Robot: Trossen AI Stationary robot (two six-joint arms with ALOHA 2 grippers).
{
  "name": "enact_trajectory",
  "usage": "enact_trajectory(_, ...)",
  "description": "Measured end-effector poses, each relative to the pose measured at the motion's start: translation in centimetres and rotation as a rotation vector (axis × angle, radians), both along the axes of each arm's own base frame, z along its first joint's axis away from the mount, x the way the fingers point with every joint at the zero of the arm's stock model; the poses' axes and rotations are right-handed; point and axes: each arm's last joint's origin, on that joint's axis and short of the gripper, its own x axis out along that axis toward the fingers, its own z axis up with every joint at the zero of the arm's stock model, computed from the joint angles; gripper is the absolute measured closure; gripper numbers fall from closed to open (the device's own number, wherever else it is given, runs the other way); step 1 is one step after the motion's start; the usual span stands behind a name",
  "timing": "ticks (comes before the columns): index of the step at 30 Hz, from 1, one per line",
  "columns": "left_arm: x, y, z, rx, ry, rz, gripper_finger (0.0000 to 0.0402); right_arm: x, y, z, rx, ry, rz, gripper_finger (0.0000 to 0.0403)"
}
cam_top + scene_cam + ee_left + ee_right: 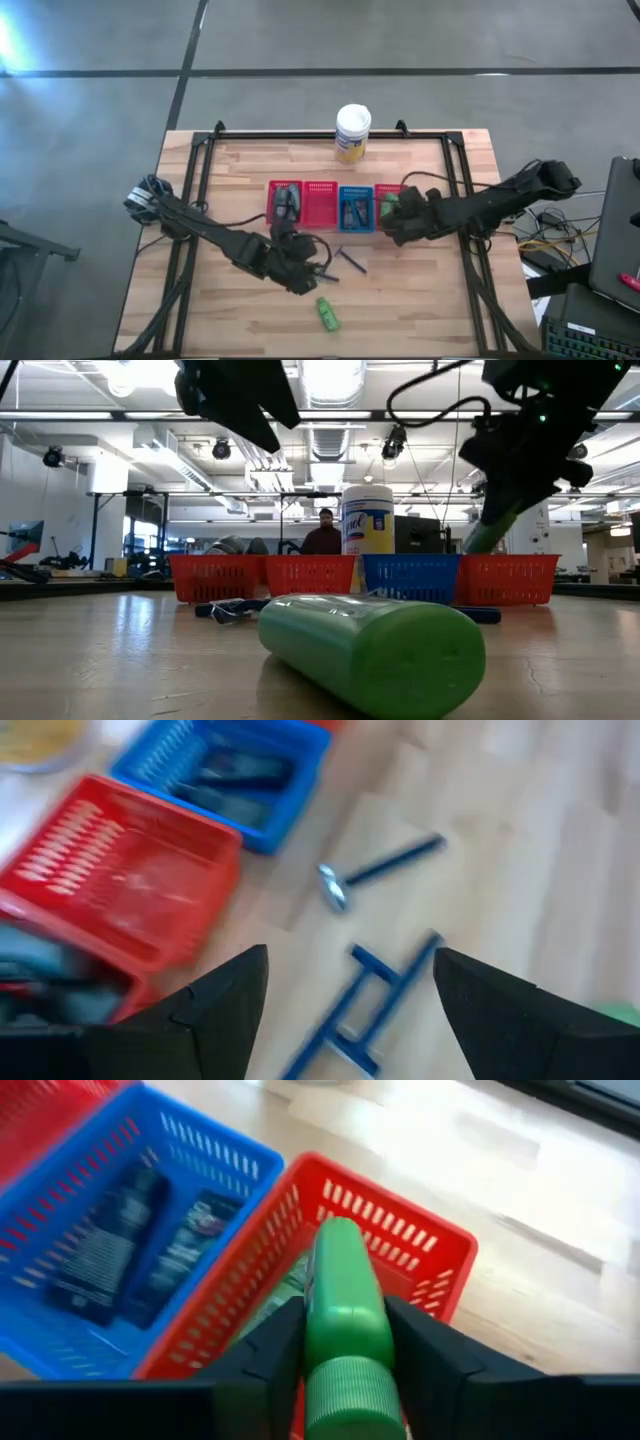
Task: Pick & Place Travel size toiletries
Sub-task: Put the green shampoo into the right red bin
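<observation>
My right gripper point(345, 1305) is shut on a bright green little bottle point(343, 1290) above the rightmost red basket point(389, 190), which holds more green. My left gripper point(350, 955) stands open over two thin blue sticks point(365, 1010) point(385, 870) lying flat on the wood, touching neither. Another green bottle point(327, 313) lies on its side near the table's front edge. The blue basket point(130, 1160) holds dark flat tubes point(110, 1250). The leftmost red basket point(285, 203) holds grey tubes. My right gripper pinches the green bottle between its two fingers, on the body's two sides just ahead of the ribbed cap point(345, 1345). The fingers slant down and run along the bottle, cap toward the wrist. The bottle is lifted clear, its rounded end point(482, 538) tilted down over the basket.
Four mesh baskets stand in a row across the table's middle; the second red one point(320, 205) looks empty. A white canister with a yellow label point(353, 132) stands behind them at the far edge. A person point(323, 535) shows in the room beyond. Bare wood lies toward the near edge.
</observation>
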Motion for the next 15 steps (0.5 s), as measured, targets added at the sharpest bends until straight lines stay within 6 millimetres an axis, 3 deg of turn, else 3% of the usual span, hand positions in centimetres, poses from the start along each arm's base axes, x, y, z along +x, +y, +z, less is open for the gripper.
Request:
enact_trajectory(3, -0.3, -1.3, -0.9, 0.002, 0.008, -0.137, 0.0113, 0.7, 0.1, -0.8, -0.029, 0.049, 0.026, 0.0235)
enact_trajectory(8, -0.5, -4.3, -3.4, 0.129, -0.047, -0.550, 0.0113, 1.1, 0.3, -1.1, -0.029, 0.095, 0.075, 0.0157)
enact_trajectory(15, 1.0, -6.3, -6.5, 0.236, -0.046, -0.866, 0.0113, 1.0, 0.3, 1.1, -0.046, 0.088, 0.162, 0.0070)
